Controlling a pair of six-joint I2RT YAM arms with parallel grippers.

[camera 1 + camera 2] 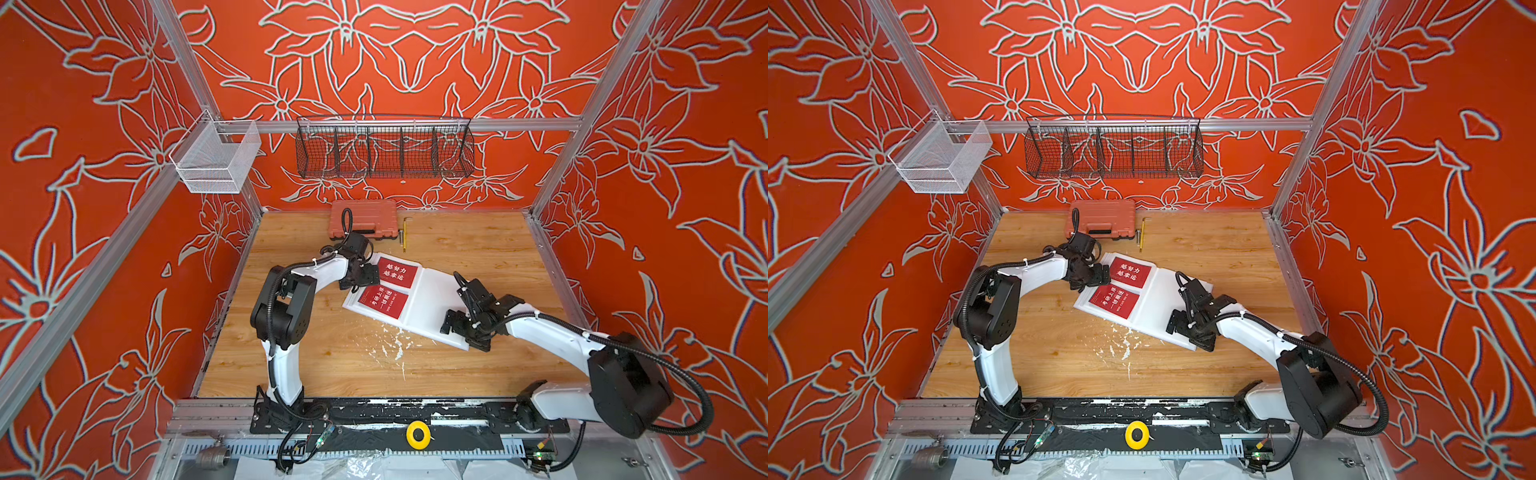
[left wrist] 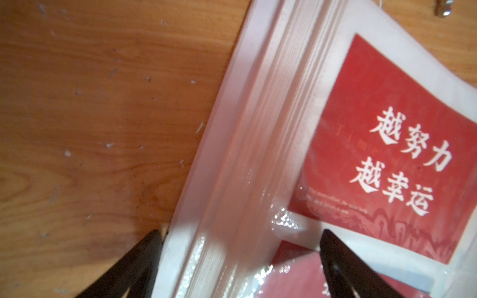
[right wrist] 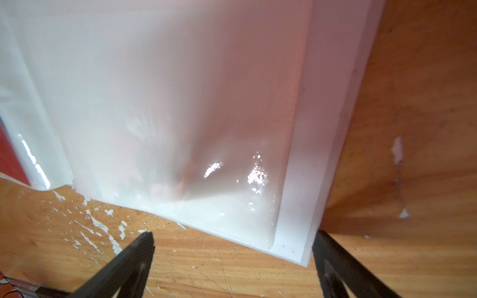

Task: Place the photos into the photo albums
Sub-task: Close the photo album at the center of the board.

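Photo album lies open mid-worktop. Far red photo and near red photo sit sleeved in its left page; the right page looks empty. Your left hand hovers open over that page's outer edge. Your right hand is open at the near right corner, holding nothing. No loose photos in view. Looks like a page turn: pinch one thin sheet only.

Lower red photo cropped, seemingly blurred.
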